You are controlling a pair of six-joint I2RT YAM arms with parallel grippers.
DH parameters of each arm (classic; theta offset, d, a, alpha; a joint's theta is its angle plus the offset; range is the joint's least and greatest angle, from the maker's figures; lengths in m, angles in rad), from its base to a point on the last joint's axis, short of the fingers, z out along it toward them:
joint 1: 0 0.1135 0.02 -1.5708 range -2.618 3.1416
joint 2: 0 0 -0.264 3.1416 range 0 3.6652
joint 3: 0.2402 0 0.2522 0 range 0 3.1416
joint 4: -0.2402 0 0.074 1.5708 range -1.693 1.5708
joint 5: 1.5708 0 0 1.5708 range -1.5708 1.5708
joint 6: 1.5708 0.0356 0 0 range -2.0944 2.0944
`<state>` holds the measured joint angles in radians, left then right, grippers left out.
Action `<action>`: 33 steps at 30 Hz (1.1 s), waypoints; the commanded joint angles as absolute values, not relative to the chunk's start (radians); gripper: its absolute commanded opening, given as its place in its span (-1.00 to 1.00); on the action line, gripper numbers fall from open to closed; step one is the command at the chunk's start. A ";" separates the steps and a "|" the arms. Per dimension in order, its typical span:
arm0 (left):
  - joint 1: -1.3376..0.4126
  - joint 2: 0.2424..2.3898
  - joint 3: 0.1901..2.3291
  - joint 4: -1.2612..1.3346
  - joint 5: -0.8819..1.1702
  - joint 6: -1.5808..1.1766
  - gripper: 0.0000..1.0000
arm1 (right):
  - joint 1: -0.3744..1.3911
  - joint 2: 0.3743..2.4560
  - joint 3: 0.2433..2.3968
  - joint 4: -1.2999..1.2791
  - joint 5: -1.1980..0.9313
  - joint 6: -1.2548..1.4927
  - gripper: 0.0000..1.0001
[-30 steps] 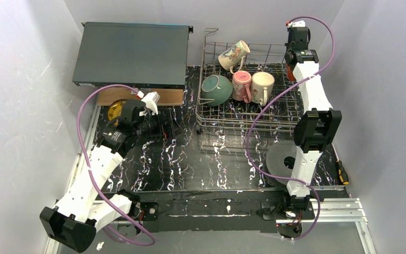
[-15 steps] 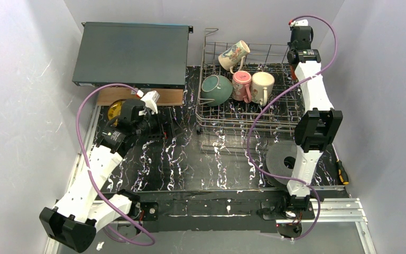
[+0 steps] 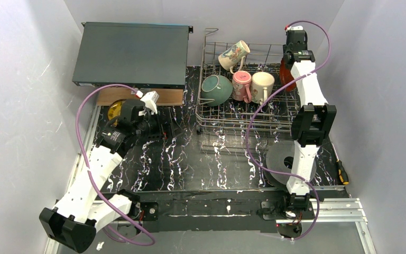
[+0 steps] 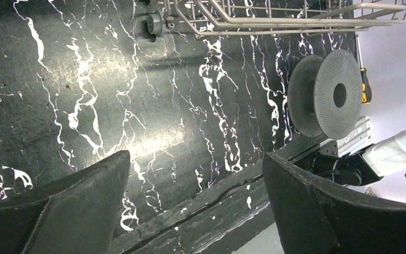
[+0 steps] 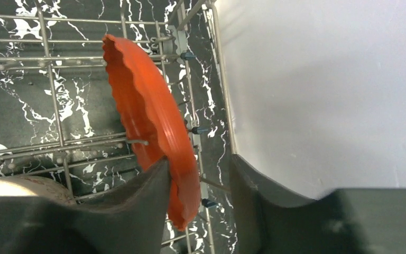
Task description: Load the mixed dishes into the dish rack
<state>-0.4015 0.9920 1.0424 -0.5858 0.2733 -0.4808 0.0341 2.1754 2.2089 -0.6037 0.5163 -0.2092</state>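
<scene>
- Since the right gripper's (image 5: 198,161) jaws have parted, the red-orange plate (image 5: 148,121) stands (on edge) in the dish rack (image 3: 232,114).
- The left gripper's (image 4: 195,155) jaws gape empty; the small yellow dish (image 3: 115,110) is yet to load.

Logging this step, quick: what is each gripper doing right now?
Left gripper: open, empty.
Right gripper: open, scalloped red-orange plate between its jaws, gap on one side.
</scene>
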 commanded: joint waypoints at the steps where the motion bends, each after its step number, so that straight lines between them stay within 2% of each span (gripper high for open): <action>1: -0.400 0.959 1.056 -0.607 0.271 -0.491 0.90 | 0.031 2.136 2.259 -0.584 0.496 -0.165 -0.19; 2: -0.401 0.958 1.053 -0.607 0.275 -0.495 0.90 | 0.031 2.130 2.250 -0.577 0.488 -0.164 -0.29; 3: -0.400 0.955 1.052 -0.607 0.281 -0.498 0.90 | 0.032 2.129 2.247 -0.578 0.481 -0.164 -0.30; 4: -0.400 0.951 1.052 -0.607 0.287 -0.501 0.90 | 0.031 2.132 2.251 -0.583 0.477 -0.163 -0.25; 7: -0.400 0.940 1.049 -0.607 0.289 -0.507 0.90 | 0.031 2.132 2.246 -0.590 0.470 -0.158 0.09; 10: -0.400 0.924 1.043 -0.608 0.287 -0.516 0.90 | 0.032 2.124 2.218 -0.578 0.469 -0.162 0.24; 16: -0.401 0.927 1.044 -0.613 0.291 -0.516 0.90 | 0.032 2.149 2.201 -0.569 0.449 -0.155 0.23; 21: -0.401 0.925 1.052 -0.628 0.286 -0.502 0.90 | 0.032 2.178 2.221 -0.582 0.439 -0.147 -0.04; 24: -0.400 0.926 1.052 -0.635 0.286 -0.496 0.91 | 0.032 2.175 2.238 -0.585 0.447 -0.157 -0.36; 26: -0.400 0.925 1.051 -0.635 0.287 -0.494 0.91 | 0.032 2.158 2.235 -0.576 0.463 -0.168 -0.71; 28: -0.400 0.921 1.048 -0.634 0.287 -0.491 0.91 | 0.031 2.139 2.230 -0.565 0.482 -0.179 -0.93; 33: -0.401 0.909 1.041 -0.634 0.287 -0.485 0.91 | 0.032 2.080 2.210 -0.532 0.556 -0.219 -0.97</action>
<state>-0.4015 0.9394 1.0424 -0.6113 0.2756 -0.5060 0.0135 2.1735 2.2044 -0.5919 0.5262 -0.2119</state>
